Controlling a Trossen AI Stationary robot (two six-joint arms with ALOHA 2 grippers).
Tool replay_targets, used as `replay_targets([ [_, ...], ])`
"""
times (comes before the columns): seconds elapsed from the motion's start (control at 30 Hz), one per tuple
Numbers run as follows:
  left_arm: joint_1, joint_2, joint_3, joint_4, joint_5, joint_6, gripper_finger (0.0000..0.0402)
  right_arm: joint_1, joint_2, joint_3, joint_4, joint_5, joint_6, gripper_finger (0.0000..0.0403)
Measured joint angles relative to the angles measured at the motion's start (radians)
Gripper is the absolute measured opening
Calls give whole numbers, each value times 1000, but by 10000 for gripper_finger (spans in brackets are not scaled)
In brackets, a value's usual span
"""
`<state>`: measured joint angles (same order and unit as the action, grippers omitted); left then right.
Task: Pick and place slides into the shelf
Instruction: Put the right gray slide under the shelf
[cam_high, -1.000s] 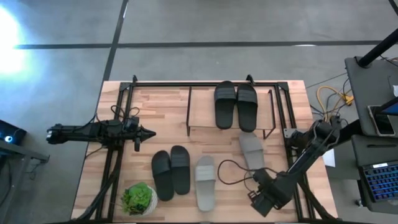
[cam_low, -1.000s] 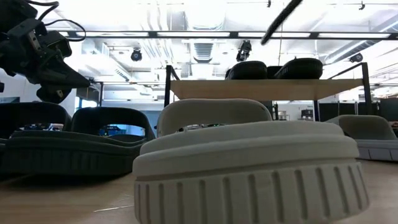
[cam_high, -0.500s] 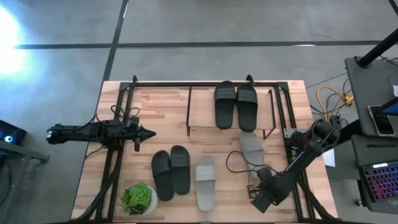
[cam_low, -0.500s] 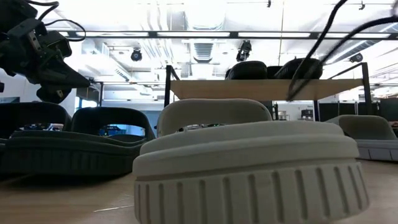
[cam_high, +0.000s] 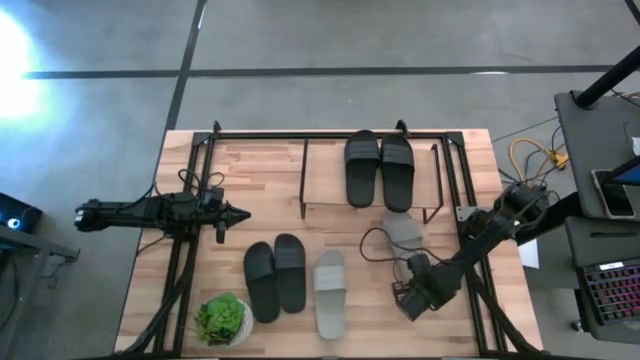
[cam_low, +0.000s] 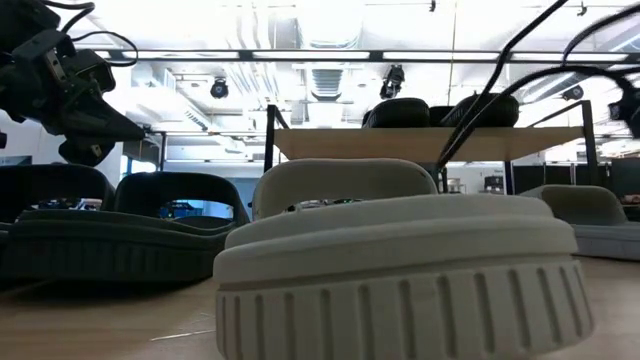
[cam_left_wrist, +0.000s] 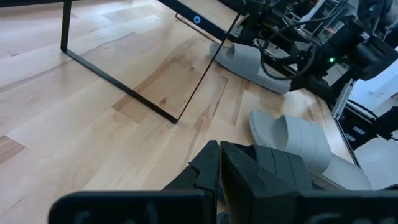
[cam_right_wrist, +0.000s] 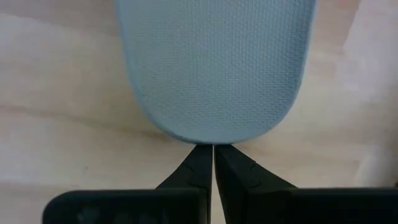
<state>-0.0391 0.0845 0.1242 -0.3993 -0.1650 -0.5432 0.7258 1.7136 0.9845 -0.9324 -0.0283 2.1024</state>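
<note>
Nearest the table's front edge, a green potted plant (cam_high: 222, 320) is sitting at the left corner, just beside a black pair of slides (cam_high: 276, 279) that is lying on the tabletop (cam_high: 260, 170), not yet shelved. Right of that pair, one light grey slide (cam_high: 329, 293) is lying alone.

Further right, the right gripper (cam_high: 412, 296) is hanging low with its fingers pressed together and nothing between them. In the right wrist view its tips are sitting right at the rounded end of the second light grey slide (cam_right_wrist: 214, 65), which is lying at an angle just in front of the shelf. Whether the tips are touching the sole cannot be told. A black cable loop (cam_high: 380, 250) from that arm is draping over this sandal and could snag it.

At mid-depth on the left, the left gripper (cam_high: 236, 212) is waiting over the table's left side, clenched and empty, well apart from all the footwear.

At the back, the shelf (cam_high: 325, 180) is carrying one black pair (cam_high: 379, 170) around the middle of its wooden top, while the board is showing bare on both sides. So roughly a third of the job looks done: one pair stored, one black pair and the split grey pair remaining. The shelf's thin black legs and the stored pair are limiting where the next sandals can go.
</note>
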Motion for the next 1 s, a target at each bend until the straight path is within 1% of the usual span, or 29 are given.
replay_targets([
  [0.17, 0, 0, 0, 0, 0, 0, 0, -74, -6, -18, -1, 66, -75, 8],
  [0.37, 0, 0, 0, 0, 0, 0, 0, -155, -9, -8, -8, 150, -183, 8],
  [0.47, 0, 0, 0, 0, 0, 0, 0, -162, -21, 17, -20, 229, -210, 8],
  [0.57, 0, 0, 0, 0, 0, 0, 0, -160, -43, 60, -45, 223, -237, 8],
  [0.7, 0, 0, 0, 0, 0, 0, 0, -119, -43, 134, -81, 216, -281, 8],
  [0.77, 0, 0, 0, 0, 0, 0, 0, -105, -44, 172, -10, 213, -396, 8],
  [0.83, 0, 0, 0, 0, 0, 0, 0, -104, -44, 206, 126, 178, -506, 8],
  [0.9, 0, 0, 0, 0, 0, 0, 0, -112, -39, 230, 240, 168, -557, 8],
  [0.93, 0, 0, 0, 0, 0, 0, 0, -115, -31, 242, 271, 184, -565, 8],
  [1.0, 0, 0, 0, 0, 0, 0, 0, -116, -10, 257, 245, 266, -549, 8],
])
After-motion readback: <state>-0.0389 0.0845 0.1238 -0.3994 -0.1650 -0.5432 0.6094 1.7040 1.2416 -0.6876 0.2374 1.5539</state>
